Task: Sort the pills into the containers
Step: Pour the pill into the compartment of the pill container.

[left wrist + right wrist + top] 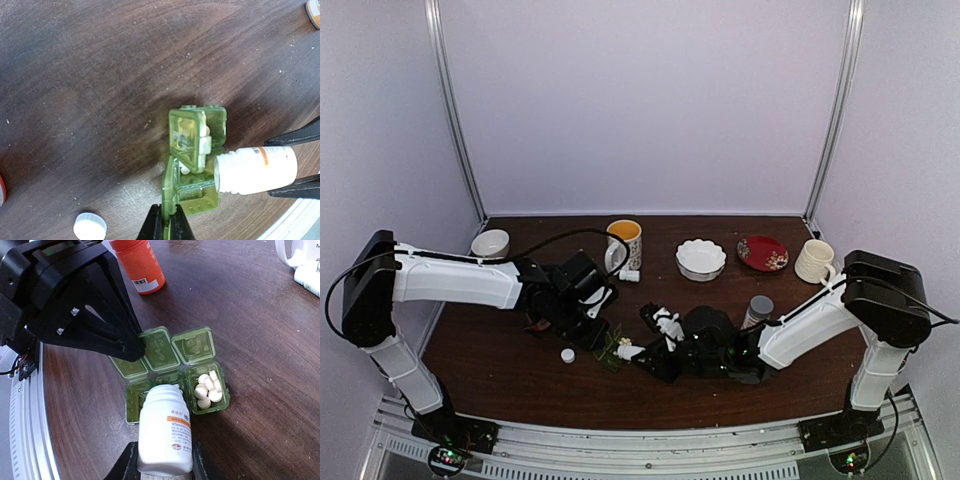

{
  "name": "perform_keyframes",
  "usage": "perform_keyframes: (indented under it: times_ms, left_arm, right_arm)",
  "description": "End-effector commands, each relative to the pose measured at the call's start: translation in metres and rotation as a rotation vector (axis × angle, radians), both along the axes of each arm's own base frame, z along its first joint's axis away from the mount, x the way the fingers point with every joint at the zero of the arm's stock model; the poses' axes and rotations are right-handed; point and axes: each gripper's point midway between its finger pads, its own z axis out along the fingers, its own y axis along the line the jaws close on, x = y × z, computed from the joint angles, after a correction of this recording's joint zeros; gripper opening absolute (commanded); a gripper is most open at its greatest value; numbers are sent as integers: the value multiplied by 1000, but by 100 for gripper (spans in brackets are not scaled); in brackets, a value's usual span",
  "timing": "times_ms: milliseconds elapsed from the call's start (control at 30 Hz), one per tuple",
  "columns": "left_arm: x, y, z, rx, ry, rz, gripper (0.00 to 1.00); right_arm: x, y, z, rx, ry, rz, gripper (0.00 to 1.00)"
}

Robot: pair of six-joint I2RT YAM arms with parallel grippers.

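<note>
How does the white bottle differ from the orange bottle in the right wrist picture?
Look: the white bottle has an orange stripe on its label; the orange bottle has a white label with a barcode.
Hold: the right end effector grips the white bottle; the orange bottle rests on the table, held by nothing.
Place: the white bottle's mouth is at the green pill box; the orange bottle is beyond it, apart.
Both carry labels.

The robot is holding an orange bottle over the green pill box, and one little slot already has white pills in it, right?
Not quite: the bottle held over the green pill box is white, not orange, as the right wrist view shows. One slot does hold white pills.
</note>
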Motion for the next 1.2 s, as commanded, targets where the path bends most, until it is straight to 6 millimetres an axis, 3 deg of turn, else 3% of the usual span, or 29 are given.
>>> perform_keyframes:
  times_ms: [0,500,600,767,1000,1167]
  left_arm:
    - [3,-11,4,-28,-21,-19,2]
    - [3,-10,4,-27,-21,-18,2]
    - [2,-11,5,-29,-20,-18,2]
    - [2,-10,4,-27,-19,-18,2]
    - [3,-10,4,-26,-20,-17,2]
    - [2,-10,4,-26,-17,-18,2]
  right_arm:
    - [4,1,19,65,-27,-15,0]
    - [7,-2,16,18,-36,-26,0]
    - [6,-3,27,72,-50,-26,0]
    - [6,-3,27,60,-58,-27,0]
    - [7,-4,20,18,-47,-26,0]
    - [6,-7,30,80,-68,-38,0]
